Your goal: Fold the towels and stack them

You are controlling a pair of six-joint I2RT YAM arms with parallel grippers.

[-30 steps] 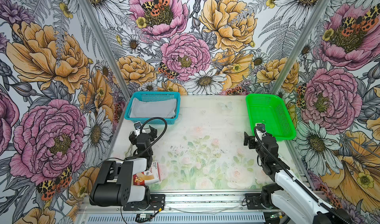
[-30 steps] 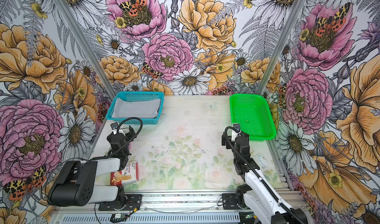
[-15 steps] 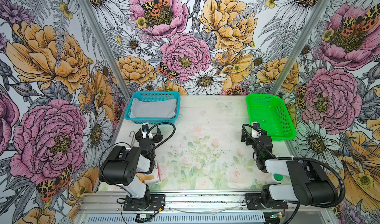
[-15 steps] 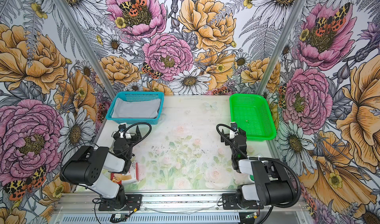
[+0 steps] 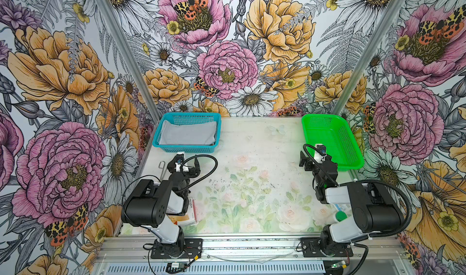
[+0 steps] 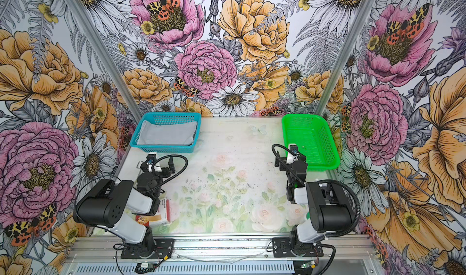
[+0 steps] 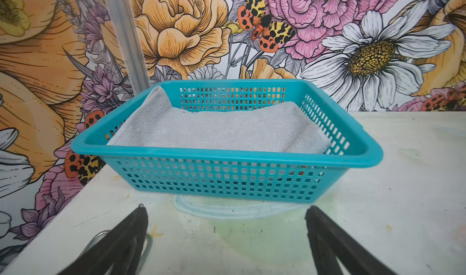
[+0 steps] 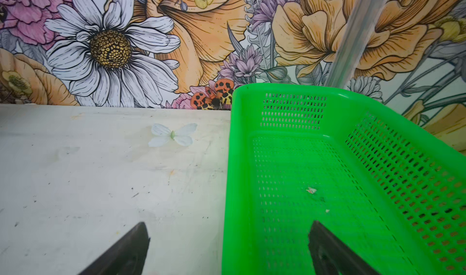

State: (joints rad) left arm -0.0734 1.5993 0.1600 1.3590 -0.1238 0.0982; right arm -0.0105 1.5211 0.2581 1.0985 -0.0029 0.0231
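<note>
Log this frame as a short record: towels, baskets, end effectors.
grey towel: lying inside the blue basket, back left
green basket: back right, empty but for tiny scraps
left end effector: open, empty, facing the blue basket
right end effector: open, empty, by the green basket's near corner
bandage box: front left, partly under the left arm

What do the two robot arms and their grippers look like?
The left arm and right arm have bulky black joint housings and white links. A black cable loops along each. The left gripper and right gripper have slim, tapered black fingers.
</note>
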